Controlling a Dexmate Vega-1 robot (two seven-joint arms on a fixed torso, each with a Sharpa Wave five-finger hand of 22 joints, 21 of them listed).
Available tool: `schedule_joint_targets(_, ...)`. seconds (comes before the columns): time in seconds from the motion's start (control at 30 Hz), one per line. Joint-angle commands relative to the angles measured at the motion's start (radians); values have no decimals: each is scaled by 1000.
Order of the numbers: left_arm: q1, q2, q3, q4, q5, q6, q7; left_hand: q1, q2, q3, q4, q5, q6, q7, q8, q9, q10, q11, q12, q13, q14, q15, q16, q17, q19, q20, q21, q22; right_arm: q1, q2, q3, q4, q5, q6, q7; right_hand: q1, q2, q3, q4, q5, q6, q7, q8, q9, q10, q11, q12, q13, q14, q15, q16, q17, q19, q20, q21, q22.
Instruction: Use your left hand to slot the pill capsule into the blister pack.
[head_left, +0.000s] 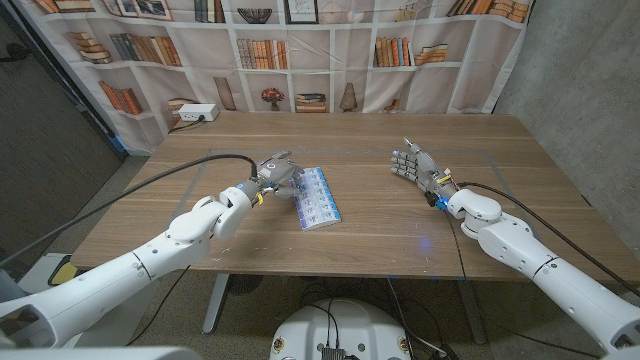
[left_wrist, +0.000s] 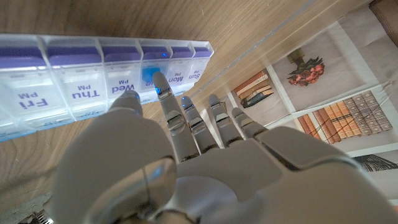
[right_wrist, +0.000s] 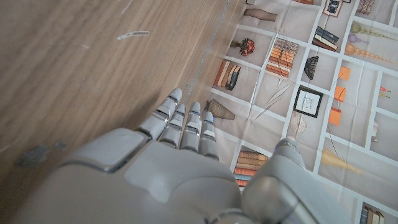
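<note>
White arms (head_left: 190, 235), grey hands (head_left: 273, 170), black cables (head_left: 150, 180).

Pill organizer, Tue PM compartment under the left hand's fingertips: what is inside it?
In the pill organizer, a blue object, apparently the capsule, shows in the compartment between Wed and Mon. The left hand has fingertips covering part of it, so seating is unclear.

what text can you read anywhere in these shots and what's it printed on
"Fri PM" on a lid of the weekly pill organizer.
"Thu PM" on the next lid.
"Wed PM" on the lid after that.
"Mon" and "Sun" on the last two lids; the smaller print under them is partly hidden or too blurred to read.
The lid between Wed and Mon is hidden by the left hand fingertip.
In the head view the organizer's labels and the backdrop's book spines are too small to read.
</note>
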Motion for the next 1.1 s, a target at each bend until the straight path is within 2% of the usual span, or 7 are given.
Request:
schedule_joint_targets(0.03,-13,-11,18,19,-14,-16,-14,3,-4,-1,0,5,3,-8,-4,-2,-4,-1,9,1,-1,-94,6,3,-1,0,1,3,7,2,1,9,2,-1,0,-4,-1,-2,0,6,5,0,3,2,8,1,0,4,0,3,-3,5,2,0,-1,3)
schedule_joint_targets(0.57,-10,2,-8,-10,-15,-10,10,2,-4,-1,1,6,4,-6,-4,-2,4,-1,14,1,1,-96,8,3,-1,1,2,3,5,9,2,14,-5,22,0,-4,0,-3,0,6,5,0,3,2,10,1,-1,4,1,4,-2,4,2,0,0,3)
schedule_joint_targets(0.7,-4,6,-19,-18,-19,-7,25,2,-4,-1,1,7,10,-15,-1,-2,7,-5,15,1,3,-97,9,3,-1,1,3,4,0,7,3,7,-7,23,-6,-4,0,-4,0,7,5,0,3,2,10,1,-1,4,1,5,-2,4,2,1,0,3)
schedule_joint_targets(1.1,18,28,-63,-44,-44,0,69,-1,-3,0,3,8,37,-17,9,-1,21,-8,20,0,22,-100,17,3,4,3,5,4,-11,17,5,0,-9,39,-18,-3,1,-4,0,7,6,0,3,2,11,1,-2,4,3,5,-2,4,3,0,0,3)
